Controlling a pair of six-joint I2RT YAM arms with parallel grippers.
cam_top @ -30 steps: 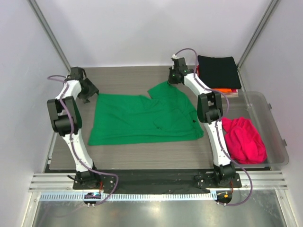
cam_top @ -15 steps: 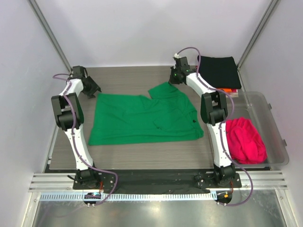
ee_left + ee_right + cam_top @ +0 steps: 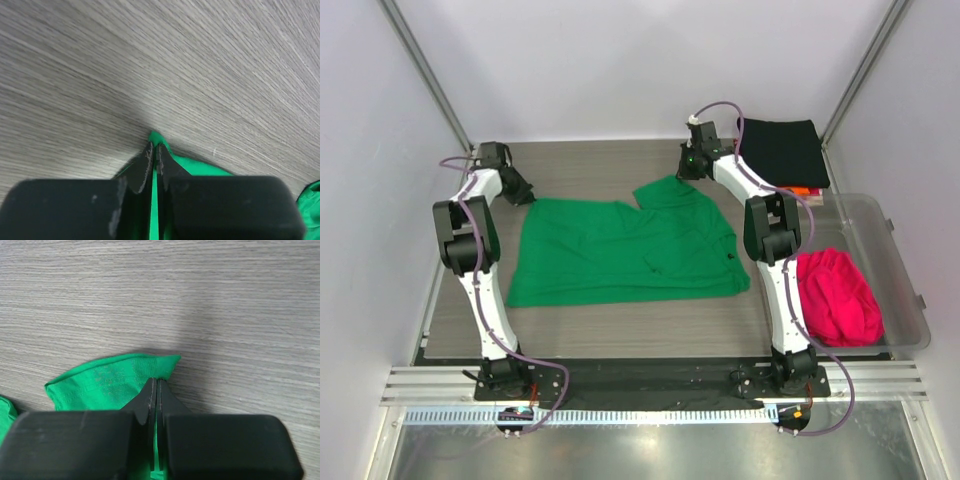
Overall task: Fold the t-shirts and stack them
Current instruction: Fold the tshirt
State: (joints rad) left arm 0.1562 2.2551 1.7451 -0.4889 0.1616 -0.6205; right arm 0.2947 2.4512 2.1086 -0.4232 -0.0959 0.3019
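Bright green cloth t-shirt (image 3: 625,250) lies spread flat mid grey wood-grain worktop (image 3: 590,165); your left jaws are pinched shut on its far-left corner; your right jaws pinch its far-right corner.

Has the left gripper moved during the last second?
Yes. The left gripper has shifted right, away from the left wall, onto the far-left corner of the bright green cloth t-shirt.
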